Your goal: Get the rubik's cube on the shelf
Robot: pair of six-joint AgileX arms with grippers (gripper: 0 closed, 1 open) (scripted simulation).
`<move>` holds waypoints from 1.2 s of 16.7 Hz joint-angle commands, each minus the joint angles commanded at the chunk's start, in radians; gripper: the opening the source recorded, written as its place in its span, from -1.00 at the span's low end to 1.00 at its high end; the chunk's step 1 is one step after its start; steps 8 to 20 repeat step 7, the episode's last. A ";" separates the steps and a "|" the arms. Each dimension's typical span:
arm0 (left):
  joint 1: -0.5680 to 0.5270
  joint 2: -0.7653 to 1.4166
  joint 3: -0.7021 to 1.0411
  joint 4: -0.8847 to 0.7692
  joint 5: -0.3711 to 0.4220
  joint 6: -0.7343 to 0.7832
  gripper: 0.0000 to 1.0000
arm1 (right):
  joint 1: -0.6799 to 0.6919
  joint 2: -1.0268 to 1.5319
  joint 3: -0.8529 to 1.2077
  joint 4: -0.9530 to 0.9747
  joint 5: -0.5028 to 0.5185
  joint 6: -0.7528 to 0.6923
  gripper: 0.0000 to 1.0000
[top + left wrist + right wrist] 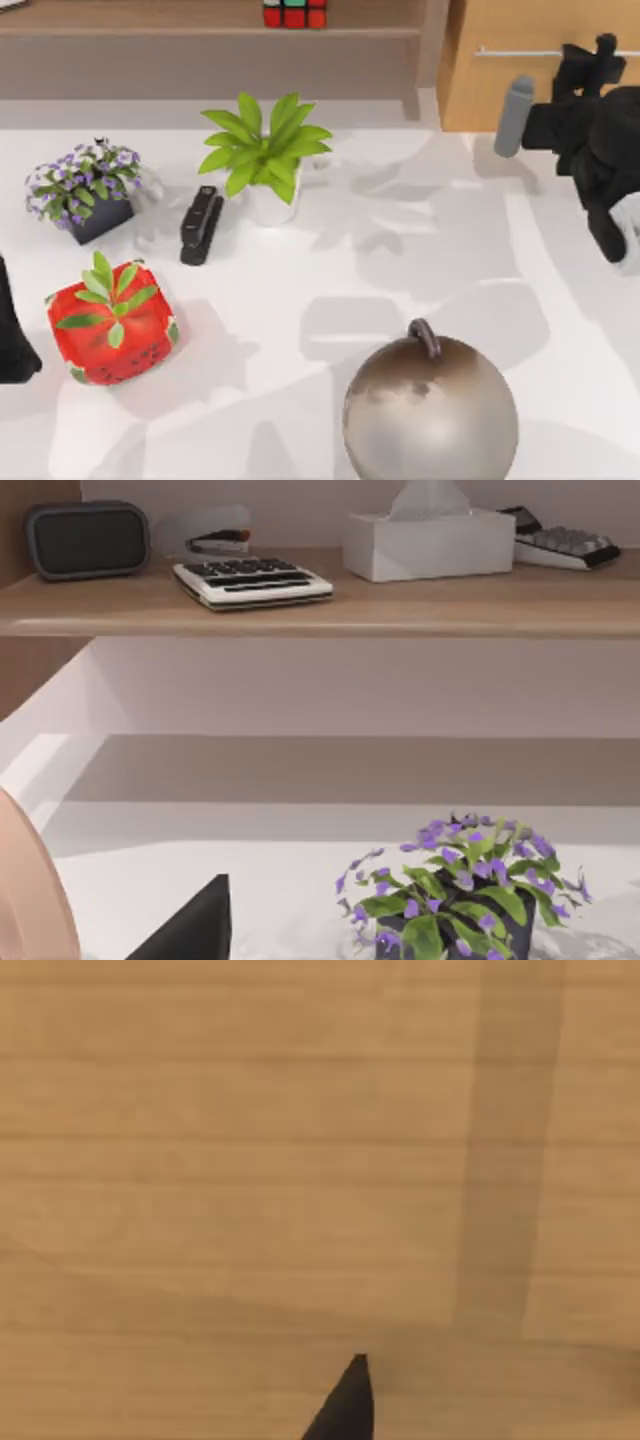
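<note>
The rubik's cube (294, 13), with red and green stickers showing, rests on the light-brown shelf (150, 28) at the back of the table, cut off by the top view's upper edge. My right gripper (590, 58) is far to the cube's right, in front of the orange-tan cabinet, and holds nothing that I can see. The right wrist view looks straight at a wooden face (250, 1160). My left arm (12, 335) is parked at the table's left edge. The same shelf (320, 605) crosses the left wrist view.
On the table stand a green plant in a white pot (265, 160), a purple flower pot (85, 190), a black stapler (200, 225), a watermelon-patterned pot with a green plant and a large metal ball (430, 410). The cabinet (540, 90) stands back right. A calculator (252, 582) and a tissue box (428, 542) sit on the shelf.
</note>
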 joint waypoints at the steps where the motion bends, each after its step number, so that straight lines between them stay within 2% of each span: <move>1: 0.000 0.000 0.000 0.000 0.000 0.000 1.00 | 0.000 0.000 0.000 0.000 0.000 0.000 0.96; 20: 0.000 0.000 0.000 0.000 0.000 0.000 1.00 | 0.000 0.000 0.000 0.000 0.000 0.000 1.00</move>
